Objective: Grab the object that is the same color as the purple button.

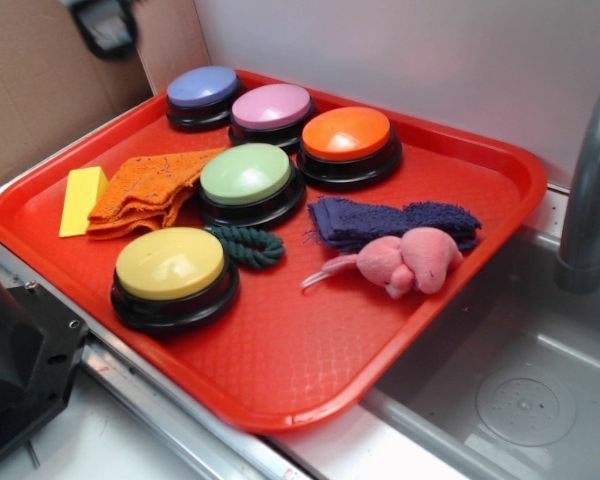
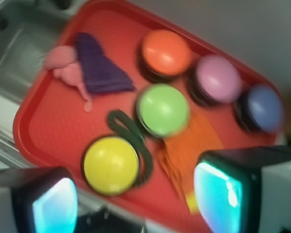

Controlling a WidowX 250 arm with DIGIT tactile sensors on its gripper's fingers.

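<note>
The dark indigo-purple fuzzy cloth [image 1: 380,222] lies folded on the red tray [image 1: 280,400], right of the green button [image 1: 246,174], with the pink plush mouse [image 1: 415,262] leaning on its front edge. In the blurred wrist view the cloth [image 2: 99,68] is at the upper left. A blue-purple button [image 1: 202,88] and a lilac button [image 1: 271,105] stand at the back of the tray. My gripper [image 1: 105,25] hangs high over the tray's back-left corner, far from the cloth. In the wrist view the gripper [image 2: 136,201] is open, with nothing between its fingers.
Orange [image 1: 346,133] and yellow [image 1: 170,263] buttons, an orange cloth [image 1: 145,190], a yellow block [image 1: 82,200] and a dark green rope ring [image 1: 248,245] share the tray. A steel sink [image 1: 520,390] and grey faucet [image 1: 590,200] are to the right, and cardboard [image 1: 40,90] is at the back left.
</note>
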